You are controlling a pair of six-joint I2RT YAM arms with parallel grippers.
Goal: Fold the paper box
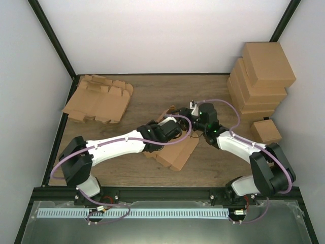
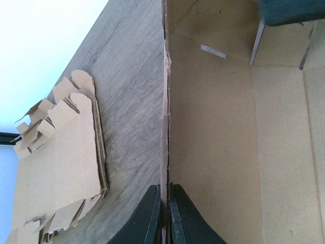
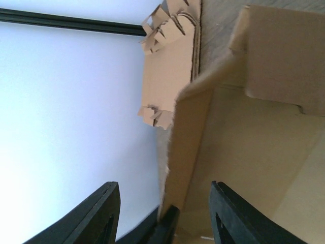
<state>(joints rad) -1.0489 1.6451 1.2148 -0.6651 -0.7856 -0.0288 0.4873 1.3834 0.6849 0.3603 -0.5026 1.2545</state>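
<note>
Where the 2 arms reach in from the near edge of the table (image 1: 127,174), they meet over the paper box (image 1: 175,155), which lies half-formed near the middle of the tabletop. From above, both wrists cover their own fingertips, so that view does not show how either hand stands.

The wrist cameras do. The left gripper (image 2: 163,195) has its 2 fingers (image 2: 147,218) pressed together on the top edge of 1 upright box wall, pinching the cardboard between them. The box's open inside lies to the right of that wall and bare wood to the left. The right gripper (image 3: 163,190) is spread wide, its fingers (image 3: 99,216) straddling a raised wall without touching it (a dark tip low between them may be the other arm's finger, though I cannot tell).

Farther back, a stack of flat blanks (image 1: 99,99) sits at the far left and shows in all 3 views. Only the overhead view shows the pile of folded boxes (image 1: 264,71) at the far right, with 1 small box (image 1: 266,131) just in front of it.
</note>
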